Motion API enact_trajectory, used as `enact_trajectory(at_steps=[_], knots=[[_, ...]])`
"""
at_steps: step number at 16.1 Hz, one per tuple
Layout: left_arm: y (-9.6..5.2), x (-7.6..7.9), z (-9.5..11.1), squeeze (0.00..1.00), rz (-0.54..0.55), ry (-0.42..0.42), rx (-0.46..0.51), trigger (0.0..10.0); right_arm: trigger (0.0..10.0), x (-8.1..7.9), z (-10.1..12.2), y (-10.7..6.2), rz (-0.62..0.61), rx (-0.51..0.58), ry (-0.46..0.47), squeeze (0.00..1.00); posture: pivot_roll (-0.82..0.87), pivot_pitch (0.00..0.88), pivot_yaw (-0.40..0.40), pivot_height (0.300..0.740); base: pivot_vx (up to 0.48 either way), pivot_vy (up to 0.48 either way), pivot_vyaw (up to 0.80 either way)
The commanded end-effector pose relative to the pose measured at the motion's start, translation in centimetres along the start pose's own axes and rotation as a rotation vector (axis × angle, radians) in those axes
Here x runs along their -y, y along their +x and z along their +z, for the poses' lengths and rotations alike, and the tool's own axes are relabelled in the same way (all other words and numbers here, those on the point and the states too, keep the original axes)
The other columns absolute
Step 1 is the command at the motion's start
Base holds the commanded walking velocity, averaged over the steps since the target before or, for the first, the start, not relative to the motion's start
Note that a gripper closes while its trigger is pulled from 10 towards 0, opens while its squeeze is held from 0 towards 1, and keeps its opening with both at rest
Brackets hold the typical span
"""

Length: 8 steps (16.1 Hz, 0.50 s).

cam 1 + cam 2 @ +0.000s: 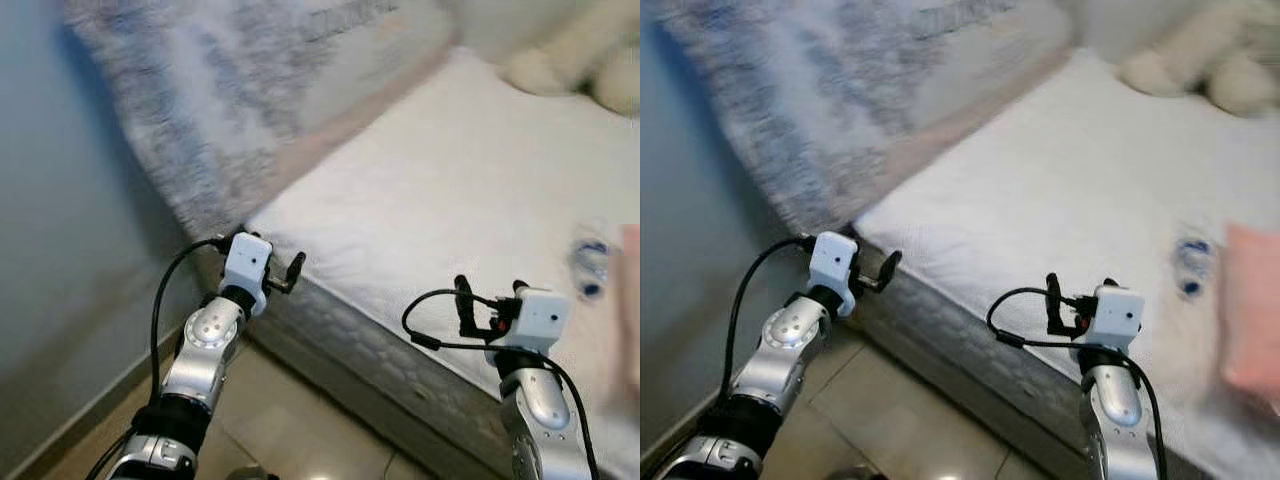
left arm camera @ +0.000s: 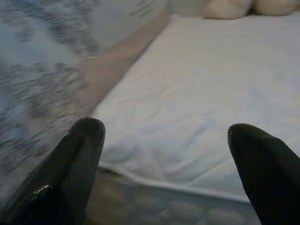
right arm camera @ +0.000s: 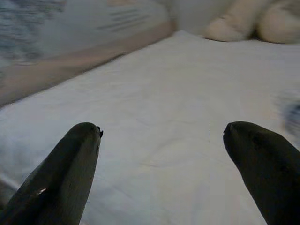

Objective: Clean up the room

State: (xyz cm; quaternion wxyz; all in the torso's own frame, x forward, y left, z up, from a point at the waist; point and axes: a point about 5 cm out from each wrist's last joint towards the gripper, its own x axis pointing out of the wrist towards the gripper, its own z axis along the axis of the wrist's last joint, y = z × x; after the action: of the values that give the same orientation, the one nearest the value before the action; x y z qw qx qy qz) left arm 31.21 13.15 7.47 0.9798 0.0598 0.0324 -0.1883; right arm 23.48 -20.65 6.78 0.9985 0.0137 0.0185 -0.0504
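Claws, left [image 2: 164, 140] and right [image 3: 161, 140], spread wide facing mattress [image 1: 450, 190].

The head views are motion-blurred throughout. The grey-patterned blanket [image 1: 230, 110], upper left of the frame, is smeared and runs off the top edge; its pattern cannot be resolved. The cream plush item [image 1: 1200, 60], upper right, is blurred and cut by the top and right edges; its form cannot be told. The small clear object with blue marks [image 1: 590, 262] at the right is too blurred to identify. The pink object [image 1: 1252, 315] is cut off by the right edge. Both arms are cut off at the bottom edge.
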Motion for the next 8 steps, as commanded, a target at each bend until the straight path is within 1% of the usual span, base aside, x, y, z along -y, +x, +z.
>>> enact_trajectory(at_steps=[1,2,3,4,5,6,7,8], knots=[[-0.4,-0.4,0.2,0.00,-0.012,-0.021,0.021,10.0,10.0,0.7,0.4,-0.4,-0.033,0.024,-0.001,0.00,0.05,0.000,-0.018,0.740,0.000,0.000,-0.73],[-1.3,-0.8,0.0,0.00,-0.034,-0.040,0.028,10.0,10.0,1.1,0.4,-1.0,-0.044,0.031,-0.025,0.00,0.04,0.000,-0.015,0.740,0.000,0.000,-0.73],[-2.6,-0.9,-0.2,0.00,-0.109,-0.047,0.031,10.0,10.0,1.4,0.3,-1.8,-0.049,0.029,-0.032,0.00,0.04,0.000,-0.015,0.740,0.000,0.000,-0.73],[-3.4,-1.1,-0.4,0.00,-0.154,-0.043,0.025,10.0,10.0,1.6,0.2,-2.3,-0.052,0.025,-0.030,0.00,0.04,0.001,-0.013,0.740,0.000,0.000,-0.73],[-5.0,-1.8,-0.7,0.00,-0.200,-0.026,0.016,10.0,10.0,2.0,-0.2,-3.7,-0.060,0.011,-0.024,0.00,0.04,0.000,-0.014,0.740,0.000,0.000,-0.74],[-6.8,-3.0,-0.9,0.00,-0.183,-0.032,0.003,10.0,10.0,2.4,-0.8,-6.5,-0.073,-0.019,-0.023,0.00,0.03,0.000,-0.019,0.740,0.000,0.000,-0.74],[-7.3,-3.3,-1.0,0.00,-0.153,-0.052,0.006,10.0,10.0,2.7,-1.1,-7.7,-0.083,-0.035,-0.033,0.00,0.03,0.001,-0.022,0.740,0.000,0.000,-0.74],[-7.7,-3.3,-1.3,0.00,-0.128,-0.086,0.002,10.0,10.0,2.9,-1.3,-8.5,-0.090,-0.047,-0.044,0.00,0.02,0.000,-0.027,0.740,0.000,0.000,-0.74]])
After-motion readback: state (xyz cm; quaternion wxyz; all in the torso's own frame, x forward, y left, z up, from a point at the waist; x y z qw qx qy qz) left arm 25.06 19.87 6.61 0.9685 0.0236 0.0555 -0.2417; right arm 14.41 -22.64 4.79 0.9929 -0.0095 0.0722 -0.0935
